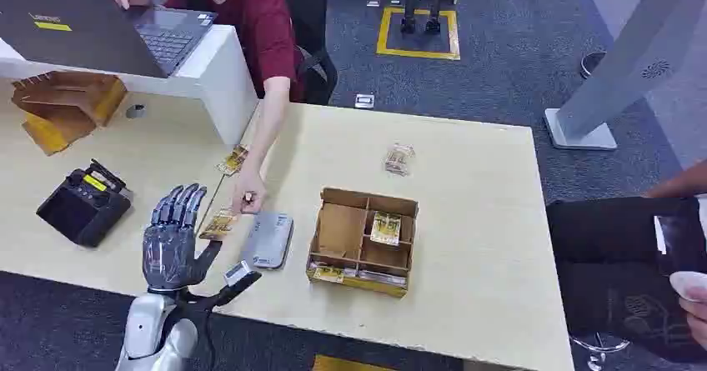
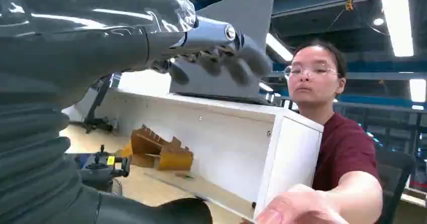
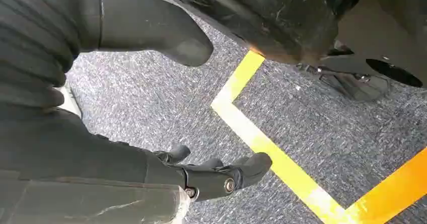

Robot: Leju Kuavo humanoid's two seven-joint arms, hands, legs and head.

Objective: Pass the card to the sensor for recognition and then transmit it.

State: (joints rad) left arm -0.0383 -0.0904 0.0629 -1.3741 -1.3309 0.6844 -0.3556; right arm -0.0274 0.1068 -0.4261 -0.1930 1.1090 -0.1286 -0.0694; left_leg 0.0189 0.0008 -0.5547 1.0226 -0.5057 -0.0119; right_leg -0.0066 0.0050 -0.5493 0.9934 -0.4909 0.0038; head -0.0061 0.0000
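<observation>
Hovering palm-down over the pale wooden tabletop (image 1: 467, 246), the robot's left hand (image 1: 173, 239) is released, its dark fingers spread and holding nothing. The task's thing, a small yellow-and-brown patterned card (image 1: 219, 223), is held up off the tabletop in a person's fingers, just by the tip of the thumb and short of the fingertips, near them but apart. Its long axis appears to run more across the way the fingers point than along it, slanting away toward the thumb side, though it is too small to be sure. A person's hand (image 1: 248, 198), reaching in on a bare arm from a dark red sleeve, holds that card by its far end, handing it to the robot's left hand. Just past the card on the thumb side lies the flat grey rectangular sensor pad (image 1: 268, 239), its long axis roughly the way the fingers point; a pale label near its closer end cannot be read. The left hand is judged far the nearer to the card, since the right hand (image 3: 211, 176) hangs over grey carpet with yellow floor tape, fingers loosely apart and holding nothing. Farther out on the thumb side stands an open brown cardboard box with dividers (image 1: 363, 240), another such card in one compartment. On the opposite side of the left hand sits a black handheld device with a yellow label (image 1: 83, 204), its writing illegible. The dark laptop (image 1: 100, 21) bears a yellow sticker and faint lettering, not readable.
</observation>
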